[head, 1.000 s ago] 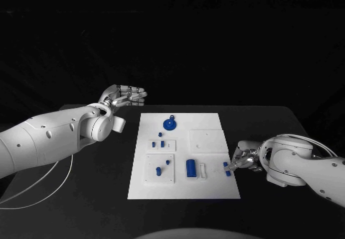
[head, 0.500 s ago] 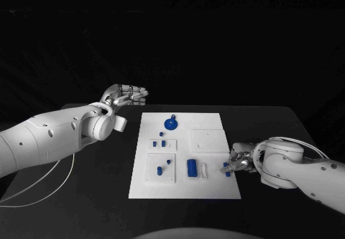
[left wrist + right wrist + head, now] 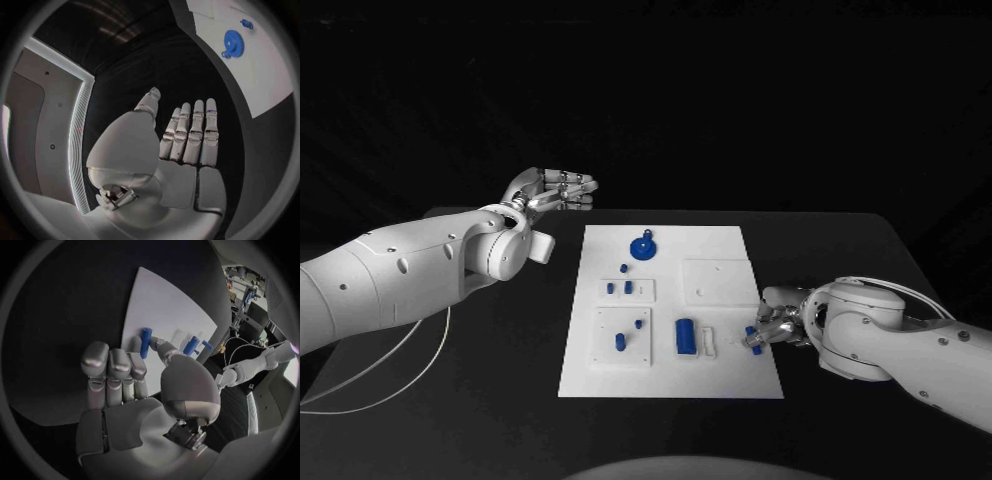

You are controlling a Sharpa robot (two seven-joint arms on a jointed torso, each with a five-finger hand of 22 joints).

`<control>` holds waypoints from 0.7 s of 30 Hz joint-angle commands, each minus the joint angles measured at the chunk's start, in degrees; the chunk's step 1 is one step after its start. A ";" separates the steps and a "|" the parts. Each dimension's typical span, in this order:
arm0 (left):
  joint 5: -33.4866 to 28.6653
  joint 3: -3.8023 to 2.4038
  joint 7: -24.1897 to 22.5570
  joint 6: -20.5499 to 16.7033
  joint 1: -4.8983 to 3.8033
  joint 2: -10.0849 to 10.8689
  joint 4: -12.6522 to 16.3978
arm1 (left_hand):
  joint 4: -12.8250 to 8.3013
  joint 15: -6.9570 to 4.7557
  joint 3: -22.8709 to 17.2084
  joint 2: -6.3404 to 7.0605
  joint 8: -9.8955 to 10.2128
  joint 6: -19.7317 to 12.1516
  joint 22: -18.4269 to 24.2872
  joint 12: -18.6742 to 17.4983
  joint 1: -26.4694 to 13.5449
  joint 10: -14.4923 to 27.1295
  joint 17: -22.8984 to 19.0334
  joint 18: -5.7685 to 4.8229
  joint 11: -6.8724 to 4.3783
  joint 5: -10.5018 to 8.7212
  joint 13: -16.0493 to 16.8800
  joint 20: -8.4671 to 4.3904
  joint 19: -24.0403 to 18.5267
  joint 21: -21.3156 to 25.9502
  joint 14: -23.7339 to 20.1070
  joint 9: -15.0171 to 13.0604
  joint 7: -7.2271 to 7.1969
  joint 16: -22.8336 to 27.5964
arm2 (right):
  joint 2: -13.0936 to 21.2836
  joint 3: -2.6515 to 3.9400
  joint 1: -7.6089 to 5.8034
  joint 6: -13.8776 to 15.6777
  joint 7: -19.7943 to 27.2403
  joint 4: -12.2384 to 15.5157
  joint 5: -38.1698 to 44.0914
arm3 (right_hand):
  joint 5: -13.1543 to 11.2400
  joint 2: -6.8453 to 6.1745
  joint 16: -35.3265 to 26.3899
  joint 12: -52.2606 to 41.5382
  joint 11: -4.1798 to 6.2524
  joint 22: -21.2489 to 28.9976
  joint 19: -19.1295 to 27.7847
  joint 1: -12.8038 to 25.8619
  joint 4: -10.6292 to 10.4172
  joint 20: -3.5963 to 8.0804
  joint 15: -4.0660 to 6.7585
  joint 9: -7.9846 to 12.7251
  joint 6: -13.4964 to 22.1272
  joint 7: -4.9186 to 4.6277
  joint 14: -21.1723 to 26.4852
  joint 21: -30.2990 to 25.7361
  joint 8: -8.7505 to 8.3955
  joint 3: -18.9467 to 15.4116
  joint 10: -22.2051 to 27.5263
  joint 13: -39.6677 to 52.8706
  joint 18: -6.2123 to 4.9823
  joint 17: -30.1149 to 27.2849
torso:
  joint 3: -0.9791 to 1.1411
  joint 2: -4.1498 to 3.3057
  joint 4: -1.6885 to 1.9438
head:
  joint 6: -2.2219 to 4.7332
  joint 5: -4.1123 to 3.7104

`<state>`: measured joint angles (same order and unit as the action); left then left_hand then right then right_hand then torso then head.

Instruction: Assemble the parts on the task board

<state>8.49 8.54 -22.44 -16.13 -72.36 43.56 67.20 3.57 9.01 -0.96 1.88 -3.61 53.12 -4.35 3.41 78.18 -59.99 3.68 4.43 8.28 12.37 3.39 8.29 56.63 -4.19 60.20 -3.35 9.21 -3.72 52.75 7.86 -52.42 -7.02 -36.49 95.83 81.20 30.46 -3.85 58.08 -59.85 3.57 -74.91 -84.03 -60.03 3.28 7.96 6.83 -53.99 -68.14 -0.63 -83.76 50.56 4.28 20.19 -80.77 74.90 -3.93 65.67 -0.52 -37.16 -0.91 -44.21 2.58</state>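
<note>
The white task board (image 3: 730,243) lies in the middle of the black table. On it are a blue gear (image 3: 642,248), a tall blue block (image 3: 685,336) and several small blue pegs (image 3: 619,343). My right hand (image 3: 779,324) rests at the board's right edge and pinches a small blue peg (image 3: 756,338) between thumb and a finger; the right wrist view shows this peg (image 3: 145,342) held over the board (image 3: 164,300). My left hand (image 3: 554,189) is raised beyond the table's far left corner, fingers straight and holding nothing (image 3: 182,145); the gear (image 3: 232,38) lies well ahead of it.
A square white sub-plate (image 3: 718,280) sits on the board's right half, and another (image 3: 623,352) with pegs sits at its lower left. Bare black table (image 3: 848,250) surrounds the board. A white cable (image 3: 387,380) hangs from my left arm.
My right arm has shifted slightly left, bringing the hand with the blue peg a little further over the board's right edge. The left hand has stayed in place.
</note>
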 commanded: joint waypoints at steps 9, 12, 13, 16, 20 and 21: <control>-0.42 -0.04 -0.22 0.80 0.01 -0.01 0.14 | 0.32 -0.19 0.03 -0.25 0.08 -0.59 0.03 0.00 0.01 0.17 -0.01 -0.31 0.23 0.07 -0.04 -0.07 0.11 -0.32 0.40 -0.02 -0.01 0.23 | -0.08 -1.02 1.24 5.65 -0.78 0.07 -7.02 | 2.77 0.35 -0.23 0.65 0.15 -6.03 -3.40 1.56 11.86 -0.14 -0.18 6.72 1.12 -0.99 0.05 0.24 -0.06 13.32 -0.25 0.66 0.34 -0.10 | -0.01 -0.02 0.01 | -0.06 0.17; -0.42 -0.04 -0.18 0.82 0.01 -0.01 0.13 | 0.32 -0.19 0.03 -0.25 0.08 -0.59 0.03 0.00 0.01 0.17 -0.01 -0.31 0.23 0.07 -0.04 -0.07 0.11 -0.32 0.40 -0.02 -0.01 0.23 | 0.09 -0.70 1.24 7.99 -0.45 0.94 -9.99 | 3.03 0.21 -0.34 0.81 0.19 -5.99 -3.38 1.58 11.91 -0.10 -0.16 6.64 0.96 -0.96 0.07 0.15 -0.07 13.41 -0.26 0.54 0.34 -0.21 | -0.01 -0.02 0.01 | -0.13 0.23; -0.42 -0.04 -0.16 0.82 0.01 -0.01 0.13 | 0.32 -0.19 0.03 -0.25 0.08 -0.59 0.03 0.00 0.01 0.17 -0.01 -0.31 0.23 0.07 -0.04 -0.07 0.11 -0.32 0.40 -0.02 -0.01 0.23 | 0.15 -0.56 1.23 8.65 -0.28 1.27 -10.88 | 3.07 0.19 -0.39 0.87 0.19 -5.98 -3.38 1.59 11.91 -0.10 -0.15 6.63 0.94 -0.95 0.09 0.12 -0.07 13.41 -0.24 0.51 0.34 -0.25 | -0.02 -0.01 0.02 | -0.16 0.22; -0.42 -0.04 -0.11 0.83 0.01 -0.01 0.11 | 0.34 -0.20 0.01 -0.34 0.09 -0.63 0.03 0.00 0.01 0.17 0.00 -0.30 0.22 0.12 -0.04 -0.08 0.12 -0.32 0.43 -0.01 -0.01 0.21 | 0.31 -0.09 1.21 10.10 0.15 2.35 -12.80 | 3.86 0.04 -0.68 1.02 0.23 -5.94 -3.37 1.68 11.97 -0.06 -0.11 6.59 0.78 -0.91 0.11 0.05 -0.07 13.42 -0.23 0.41 0.34 -0.51 | -0.03 -0.01 0.06 | -0.21 0.20; -0.42 -0.03 -0.08 0.86 0.01 0.00 0.11 | 0.34 -0.20 0.01 -0.34 0.09 -0.63 0.03 0.00 0.01 0.17 0.00 -0.30 0.22 0.12 -0.04 -0.08 0.12 -0.32 0.43 -0.01 -0.01 0.21 | 0.23 0.43 1.16 11.03 0.52 3.62 -14.59 | 4.27 -0.06 -0.78 1.10 0.26 -5.90 -3.37 1.62 12.04 -0.01 -0.06 6.57 0.61 -0.87 0.10 -0.09 -0.11 13.25 -0.26 0.32 0.35 -0.65 | -0.01 -0.04 0.05 | -0.28 0.31; -0.42 -0.03 -0.08 0.87 0.01 0.00 0.11 | 0.34 -0.20 0.01 -0.34 0.09 -0.63 0.03 0.00 0.01 0.17 0.00 -0.30 0.22 0.12 -0.04 -0.08 0.12 -0.32 0.43 -0.01 -0.01 0.21 | 0.17 0.49 1.15 11.10 0.56 3.78 -14.92 | 4.39 -0.05 -0.77 1.13 0.27 -5.90 -3.37 1.60 12.06 0.00 -0.06 6.58 0.60 -0.87 0.08 -0.09 -0.13 13.24 -0.26 0.30 0.35 -0.66 | -0.01 -0.04 0.05 | -0.28 0.31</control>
<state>8.39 8.55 -22.26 -16.05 -72.36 43.59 67.20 3.57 8.80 -0.96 1.88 -3.61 52.76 -4.35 3.41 78.18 -59.99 3.68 4.43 8.28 12.37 3.39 8.29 56.63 -4.19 60.41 -3.35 9.26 -3.72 53.01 8.29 -51.29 2.13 -36.51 99.23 69.93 34.63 -3.39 57.57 -58.97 3.50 -74.91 -84.03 -58.35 3.96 7.97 6.58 -47.13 -67.13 -1.40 -83.70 50.56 3.95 22.45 -80.67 74.94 -3.92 65.07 -0.52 -37.19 -0.87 -44.47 2.83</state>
